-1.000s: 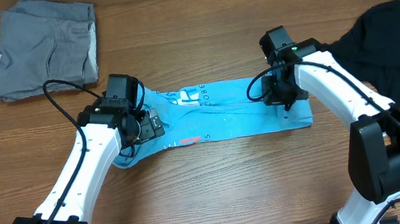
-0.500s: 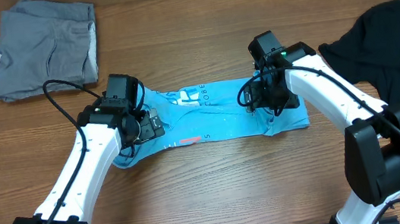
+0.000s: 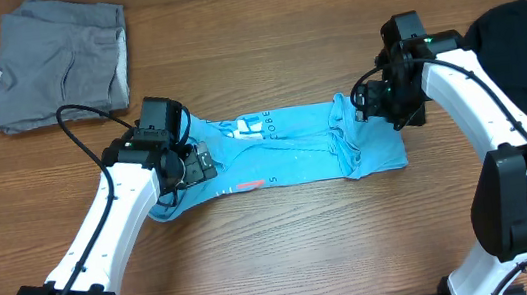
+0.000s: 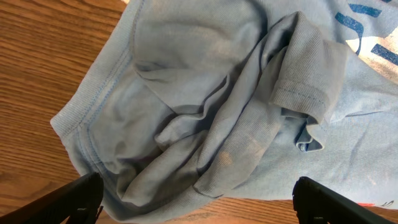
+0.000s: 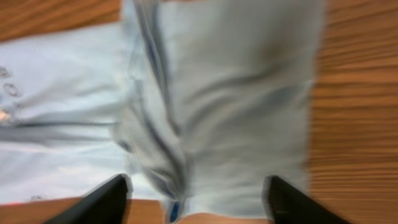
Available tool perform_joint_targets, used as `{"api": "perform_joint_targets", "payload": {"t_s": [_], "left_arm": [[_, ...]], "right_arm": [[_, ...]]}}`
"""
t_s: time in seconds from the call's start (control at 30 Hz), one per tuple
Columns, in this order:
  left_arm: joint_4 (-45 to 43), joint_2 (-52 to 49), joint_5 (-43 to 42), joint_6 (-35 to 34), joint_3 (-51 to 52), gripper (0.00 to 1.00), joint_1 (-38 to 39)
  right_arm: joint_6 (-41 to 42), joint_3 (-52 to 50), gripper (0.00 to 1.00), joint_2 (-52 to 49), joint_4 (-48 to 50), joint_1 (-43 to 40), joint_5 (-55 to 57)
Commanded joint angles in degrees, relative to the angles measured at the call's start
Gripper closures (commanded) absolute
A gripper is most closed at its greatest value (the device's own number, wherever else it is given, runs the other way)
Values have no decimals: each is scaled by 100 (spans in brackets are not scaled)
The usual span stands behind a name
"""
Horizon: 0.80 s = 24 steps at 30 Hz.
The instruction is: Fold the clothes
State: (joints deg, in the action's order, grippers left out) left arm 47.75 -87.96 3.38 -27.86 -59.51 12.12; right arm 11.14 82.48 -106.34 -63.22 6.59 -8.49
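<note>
Across the wooden table (image 3: 287, 255), viewed from overhead, we found the clothes laid out by stage. At 3 o'clock the black T-shirt (image 3: 523, 45) lay in a loose heap, partly cut off by the frame and apparently parked there to wait its turn. At the centre the light blue T-shirt (image 3: 285, 155) stretched as a long band from 9 o'clock to 3 o'clock. Its sides looked already turned in, we judged, so that the two ends could be brought together. At 10 o'clock a grey garment (image 3: 57, 62) sat squared and folded, well apart from the work and presumably set aside as finished. The left gripper (image 4: 198, 200) hung at the band's 9 o'clock end, its fingers spread wide and grasping nothing, just above the bunched sleeve (image 4: 305, 93). We thought it was placed there to take up that end. The right gripper (image 5: 199, 202) hovered over the rumpled 3 o'clock end, its fingers apart and empty, with the cloth lying free beneath. Printed lettering (image 3: 259, 125) faced up toward 11 o'clock on the band.
</note>
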Motion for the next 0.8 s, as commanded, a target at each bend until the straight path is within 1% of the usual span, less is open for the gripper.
{"api": "perform_joint_targets", "payload": {"t_s": [0.0,0.07,0.17,0.27,0.4,0.63,0.73,0.77], "left_arm": [[11,107,-46,83,28,0,-4],[66,107,-46,85,28,0,-4],[140,107,-44,87,28,0,-4],[153,107,-44,87,28,0,-4],[177,107,-39,103,28,0,0],[168,107,-42,107,28,0,0],[177,107,-44,109,28,0,7],[184,107,-44,109,28,0,7]], "right_arm": [[-348,-116,45,81,177,223,-535],[-345,-254,50,79,317,317,-535],[-184,-538,50,79,649,455,-533],[92,-800,58,79,966,483,-511],[92,-1075,58,79,1322,483,-514],[92,-1119,58,79,1528,527,-804],[133,-1156,59,76,1657,570,-833],[138,-1180,61,76,1700,584,-835]]}}
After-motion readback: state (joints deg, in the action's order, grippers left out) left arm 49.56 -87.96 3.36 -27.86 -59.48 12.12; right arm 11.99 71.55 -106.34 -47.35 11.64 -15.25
